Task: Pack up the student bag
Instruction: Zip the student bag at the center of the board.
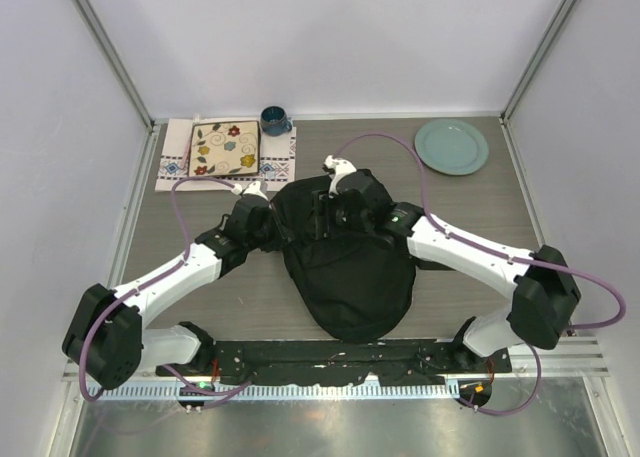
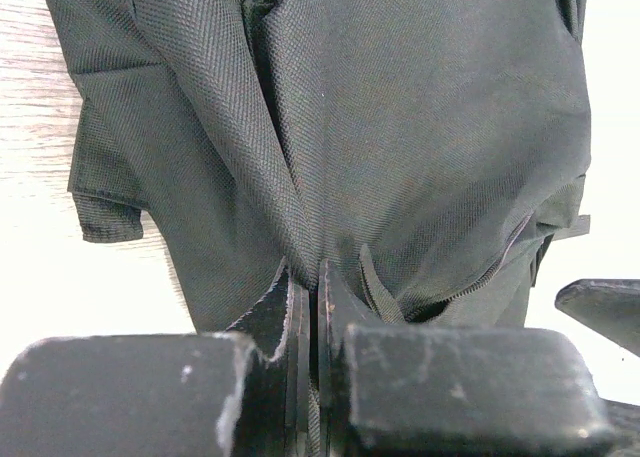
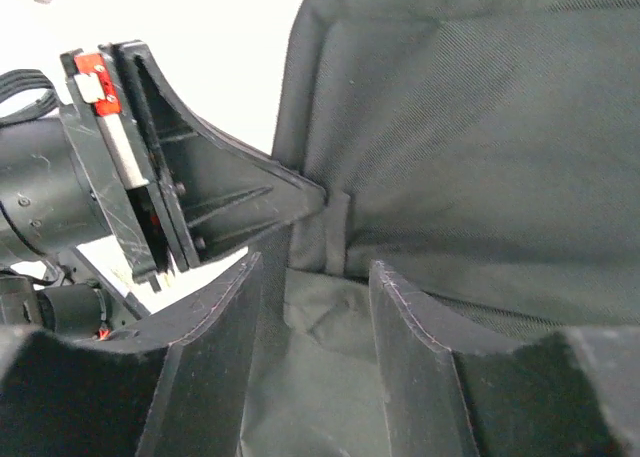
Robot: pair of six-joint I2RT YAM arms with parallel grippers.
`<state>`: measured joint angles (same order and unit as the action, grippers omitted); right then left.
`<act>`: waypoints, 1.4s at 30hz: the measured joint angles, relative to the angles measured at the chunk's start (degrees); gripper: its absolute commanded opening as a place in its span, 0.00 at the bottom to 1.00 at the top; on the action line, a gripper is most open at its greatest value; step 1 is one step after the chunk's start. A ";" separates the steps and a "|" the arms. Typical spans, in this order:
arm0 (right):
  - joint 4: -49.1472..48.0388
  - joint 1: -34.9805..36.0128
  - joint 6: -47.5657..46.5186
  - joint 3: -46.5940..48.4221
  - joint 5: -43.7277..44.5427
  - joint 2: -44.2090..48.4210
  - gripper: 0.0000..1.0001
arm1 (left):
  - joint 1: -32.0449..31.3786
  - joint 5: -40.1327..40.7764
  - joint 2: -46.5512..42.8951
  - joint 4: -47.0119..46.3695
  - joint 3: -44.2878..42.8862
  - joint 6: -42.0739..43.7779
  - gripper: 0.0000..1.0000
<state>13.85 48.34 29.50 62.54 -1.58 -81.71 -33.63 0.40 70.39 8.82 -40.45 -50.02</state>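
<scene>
Student bag (image 1: 350, 267): your left gripper (image 2: 310, 277) is clenched on a thin fold of its fabric. The right gripper (image 3: 318, 267) is spread, holding nothing, just beside that pinch. Bag lies on the table (image 1: 520, 197) between the arms. Risk: the fold looks thin, so a hard lift could slip it and drop the flap. Right fingers may clip the left's.

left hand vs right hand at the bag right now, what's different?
Grip: the left hand is shut, pinching a fold of the student bag; the right hand is open, fingers apart, nothing clamped.
Position: the left hand meets the bag at its left edge; the right hand sits over its far end, with fabric showing in the gap.
Shared: both are at the far half of the bag, away from the arm bases.
</scene>
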 measured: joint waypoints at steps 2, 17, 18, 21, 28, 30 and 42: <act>0.02 1.25 -1.57 2.23 0.81 -2.19 0.51 | 0.02 -0.26 0.00 -0.07 -0.02 0.02 0.00; 3.93 4.52 -7.43 6.49 4.46 -11.32 0.48 | 0.46 -1.55 0.00 -0.26 -0.02 0.81 0.00; 4.04 4.72 -7.72 6.75 4.57 -11.63 0.48 | 0.50 -1.60 0.00 -0.26 -0.02 0.81 0.00; 4.24 5.27 -8.35 7.32 5.16 -12.41 0.48 | 0.61 -1.79 0.00 -0.28 -0.02 0.81 0.00; 5.16 6.45 -9.14 8.37 7.28 -13.70 0.48 | 0.72 -2.03 0.00 -0.33 -0.02 0.81 0.00; 5.75 7.10 -9.70 8.83 8.66 -13.88 0.48 | 0.76 -2.10 0.00 -0.35 -0.02 0.81 0.00; 10.73 10.84 -11.74 13.29 18.10 -19.32 0.31 | 0.83 -2.19 0.07 -0.33 -0.02 0.90 0.00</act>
<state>24.58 59.18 17.76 75.83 16.51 -101.03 -32.80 -1.78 70.46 8.49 -40.47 -49.12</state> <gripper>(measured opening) 0.363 0.031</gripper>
